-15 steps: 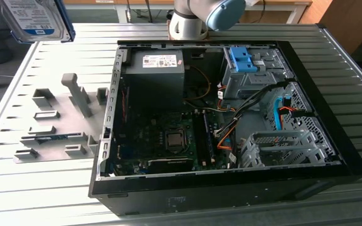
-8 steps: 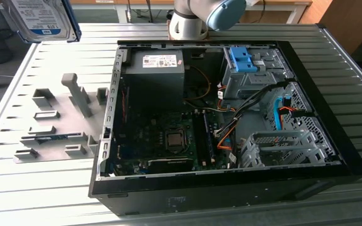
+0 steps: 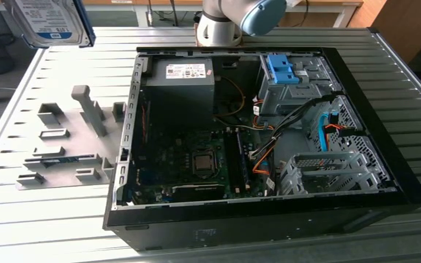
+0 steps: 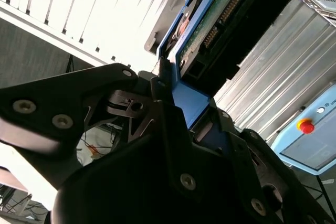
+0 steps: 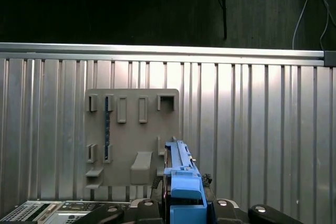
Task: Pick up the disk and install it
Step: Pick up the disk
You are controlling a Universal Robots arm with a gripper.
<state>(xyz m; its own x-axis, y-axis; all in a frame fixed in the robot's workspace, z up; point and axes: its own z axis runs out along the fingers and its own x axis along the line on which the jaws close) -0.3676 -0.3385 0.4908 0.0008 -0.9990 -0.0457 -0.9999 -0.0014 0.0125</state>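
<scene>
The slatted silver metal tabletop (image 3: 64,219) carries an open black desktop computer case (image 3: 386,164); a grey plastic holder plate (image 3: 72,142) lies just beside it on the exterior view's left; the flat silver disk (image 3: 50,22) with a blue-and-white label hangs raised above the tabletop, well apart from the case; the black hand (image 4: 186,106) pinches its blue plastic end.

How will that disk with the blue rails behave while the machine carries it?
Probably stiff: the disk is a flat metal slab and shows no sag held up in the gripper. Likely heavy for its size, being metal. Its bare circuit board in the second wrist view suggests it is fragile if knocked.
</scene>
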